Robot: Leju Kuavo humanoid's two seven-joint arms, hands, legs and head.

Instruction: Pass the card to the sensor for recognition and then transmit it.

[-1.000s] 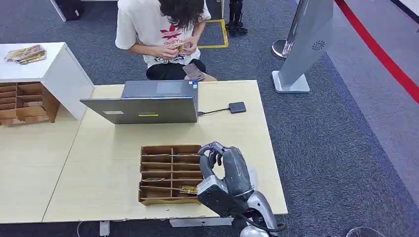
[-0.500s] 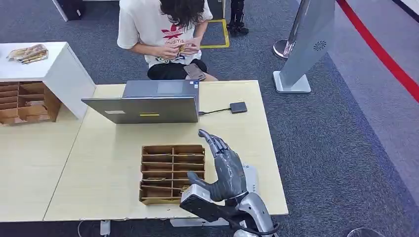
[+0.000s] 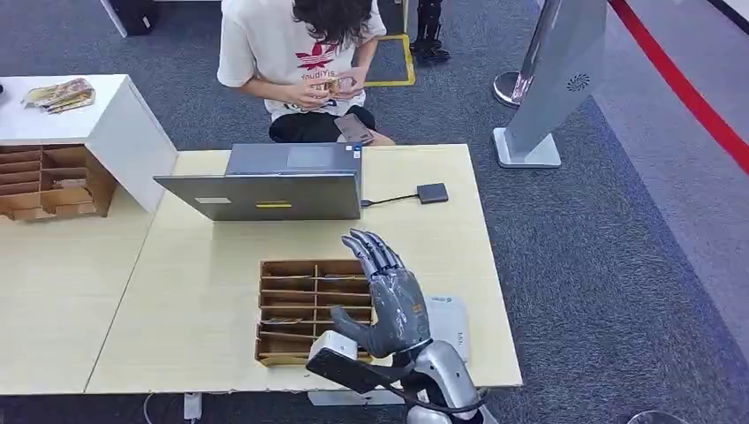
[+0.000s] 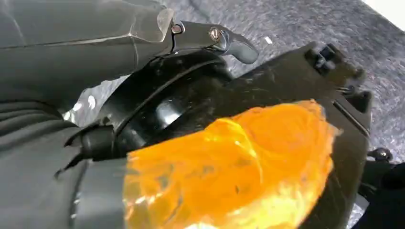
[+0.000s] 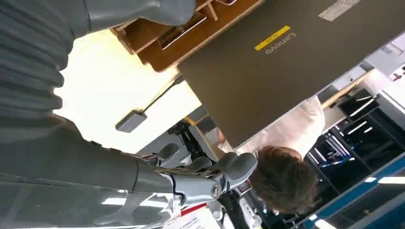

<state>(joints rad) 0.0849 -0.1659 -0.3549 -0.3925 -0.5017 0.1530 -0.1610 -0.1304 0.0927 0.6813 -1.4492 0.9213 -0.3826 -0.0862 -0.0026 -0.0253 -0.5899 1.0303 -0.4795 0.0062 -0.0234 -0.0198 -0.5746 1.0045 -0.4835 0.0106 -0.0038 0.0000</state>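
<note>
My right hand hovers over the right side of a wooden divided box. Its fingers are spread and straight, the thumb points toward the box, and it holds nothing. A patterned card lies in one of the near compartments. The sensor, a small dark square pad, lies on the table beyond my hand and is wired to the laptop. The right wrist view has the fingers stretched out, with the sensor and the laptop's back behind them. At my left hand one dark finger is out straight, with nothing in it.
A person sits behind the table, holding cards. A white flat device lies beside my right hand near the table's front edge. A second wooden box and a white cabinet stand at the left. A grey stand rises on the carpet at right.
My right hand's fingers, curled a second ago, have uncurled and spread flat, and the hand stands upright over the box. The camera has shifted slightly.
</note>
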